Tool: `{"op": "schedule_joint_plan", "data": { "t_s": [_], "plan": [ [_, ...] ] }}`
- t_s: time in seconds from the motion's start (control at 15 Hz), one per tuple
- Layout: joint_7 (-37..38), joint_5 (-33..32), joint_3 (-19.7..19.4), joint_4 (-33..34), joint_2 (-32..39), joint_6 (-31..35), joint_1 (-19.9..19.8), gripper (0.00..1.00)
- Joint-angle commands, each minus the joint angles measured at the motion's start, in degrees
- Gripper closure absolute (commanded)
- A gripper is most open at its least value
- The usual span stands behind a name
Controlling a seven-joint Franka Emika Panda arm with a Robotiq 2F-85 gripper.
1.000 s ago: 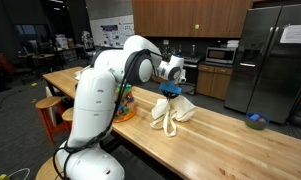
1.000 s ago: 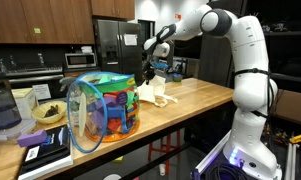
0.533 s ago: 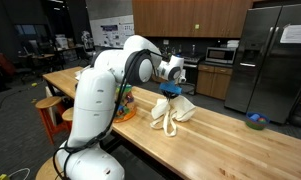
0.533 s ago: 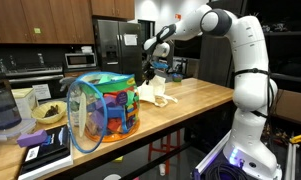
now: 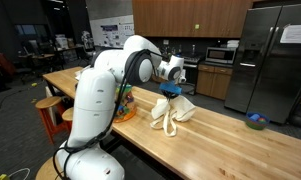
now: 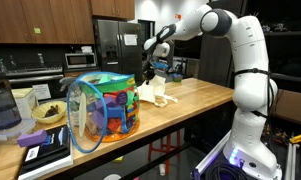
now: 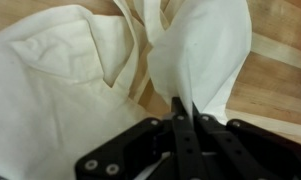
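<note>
A cream cloth bag (image 5: 173, 110) lies partly on the long wooden table (image 5: 240, 145), its top pulled up into a peak. My gripper (image 5: 171, 91) hangs just above the table and is shut on that raised fold. In the wrist view the black fingers (image 7: 180, 128) come in from the bottom and pinch a thin edge of the cream fabric (image 7: 195, 55), which rises between them. The rest of the bag (image 7: 60, 90) spreads out flat to the left on the wood. From the far side, the bag (image 6: 156, 95) hangs below the gripper (image 6: 149, 70).
A colourful mesh bin (image 6: 102, 108) full of toys stands near one table end. A small bowl (image 5: 255, 121) sits at the far edge. A stool (image 5: 48, 103) stands beside the table. Kitchen cabinets and a steel fridge (image 5: 275, 60) line the back wall.
</note>
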Motion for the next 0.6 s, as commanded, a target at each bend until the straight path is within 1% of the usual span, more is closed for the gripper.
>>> {"op": "schedule_joint_plan", "data": {
  "t_s": [0.0, 0.07, 0.13, 0.53],
  "plan": [
    [0.1, -0.2, 0.3, 0.1, 0.0, -0.1, -0.3, 0.96],
    [0.1, -0.2, 0.3, 0.1, 0.0, -0.1, -0.3, 0.96],
    [0.1, 0.1, 0.4, 0.3, 0.1, -0.2, -0.4, 0.99],
    [1.4, -1.9, -1.4, 4.0, 1.7, 0.9, -1.2, 0.99]
  ]
}}
